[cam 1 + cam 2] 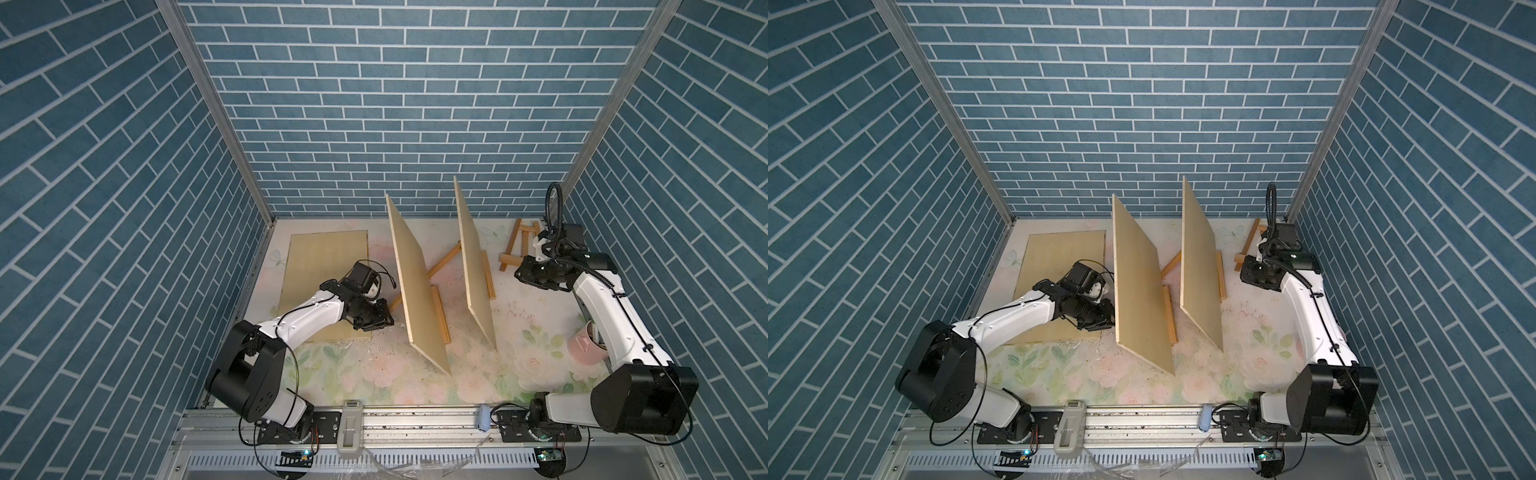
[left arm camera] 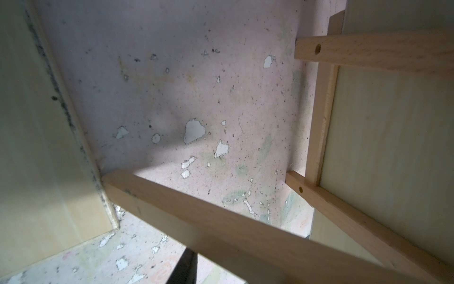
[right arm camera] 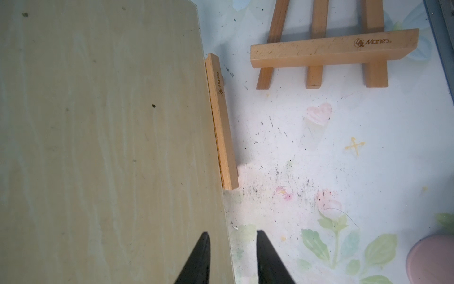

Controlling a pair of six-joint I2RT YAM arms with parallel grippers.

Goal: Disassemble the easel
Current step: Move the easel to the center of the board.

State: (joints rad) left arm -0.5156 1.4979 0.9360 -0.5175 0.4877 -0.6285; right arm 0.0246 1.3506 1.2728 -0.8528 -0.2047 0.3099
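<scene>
floral tabletop (image 3: pixel 319 147) bears an easel ledge (image 3: pixel 331 49) stamped "maries"; right hand (image 3: pixel 233 233) spread, left hand (image 1: pixel 374 321) i cannot tell.

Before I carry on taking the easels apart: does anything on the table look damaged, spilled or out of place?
The floral mat is worn: white chipped patches and dark specks beside the flat board. One small easel lies flat at the back right. Nothing looks spilled.

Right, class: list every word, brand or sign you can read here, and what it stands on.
"Maries" or "Manes", beside a round logo: front ledge of the small wooden easel lying flat.
Same mark, too small to read surely: wooden ledge beside the pale plywood board.
Nothing else readable.
</scene>
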